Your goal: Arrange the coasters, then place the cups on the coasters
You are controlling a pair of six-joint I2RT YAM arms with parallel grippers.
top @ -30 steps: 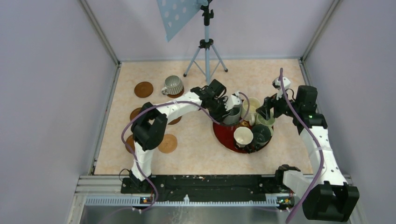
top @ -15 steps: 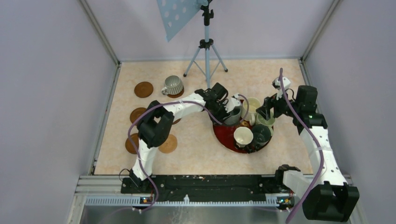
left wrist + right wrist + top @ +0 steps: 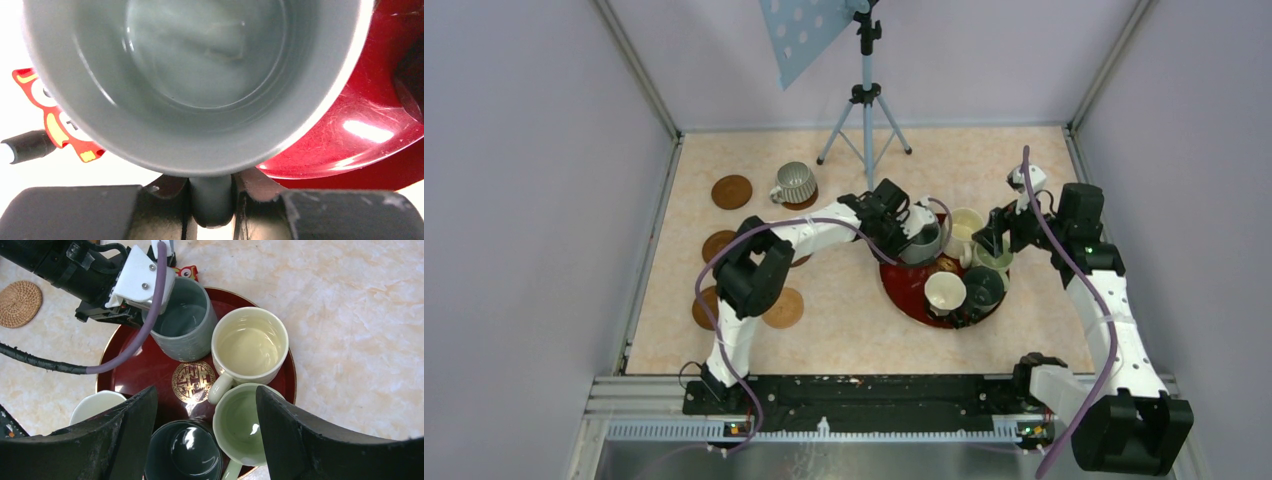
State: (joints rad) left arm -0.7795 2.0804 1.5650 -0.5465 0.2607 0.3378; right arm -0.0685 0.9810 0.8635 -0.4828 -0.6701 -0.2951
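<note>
My left gripper (image 3: 904, 228) (image 3: 211, 197) is shut on the handle of the grey-green cup (image 3: 922, 243) (image 3: 200, 75) (image 3: 184, 325), which stands at the back left of the red tray (image 3: 906, 296) (image 3: 150, 370). The cream cup (image 3: 965, 224) (image 3: 250, 345), pale green cup (image 3: 995, 258) (image 3: 241, 422), dark teal cup (image 3: 982, 285) (image 3: 184, 450) and white cup (image 3: 945, 292) (image 3: 97, 405) also stand on the tray. My right gripper (image 3: 996, 240) (image 3: 207, 435) hangs open above them, holding nothing. A ribbed grey cup (image 3: 796, 182) sits on one coaster (image 3: 806, 202). Bare coasters (image 3: 731, 191) (image 3: 718, 243) (image 3: 782, 307) lie at the left.
A camera tripod (image 3: 864, 100) stands at the back of the table. A small red and yellow tag (image 3: 50, 115) (image 3: 186, 272) lies beside the tray's far edge. Walls close in the table on three sides. My left arm crosses over another coaster (image 3: 800, 259).
My left gripper has pushed in slightly to the right and closed on the grey-green cup's handle. The right arm and the other cups have not moved.
</note>
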